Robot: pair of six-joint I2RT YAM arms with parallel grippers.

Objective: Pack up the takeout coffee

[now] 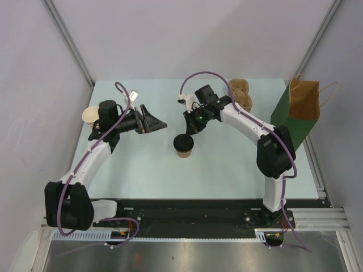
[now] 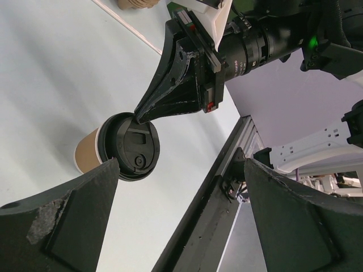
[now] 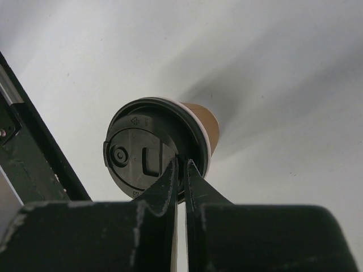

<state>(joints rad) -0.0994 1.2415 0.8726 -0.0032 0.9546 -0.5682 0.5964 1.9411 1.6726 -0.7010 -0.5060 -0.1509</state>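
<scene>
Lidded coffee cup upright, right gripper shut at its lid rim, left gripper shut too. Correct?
No: the left gripper is open, fingers spread wide, as the left wrist view shows. The takeout coffee does stand upright and lidded, the right gripper shut at its lid rim.

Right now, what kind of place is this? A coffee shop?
Likely a robot lab booth, not a shop: bare grey walls, arms bolted to a table, and one coffee and bag.
</scene>
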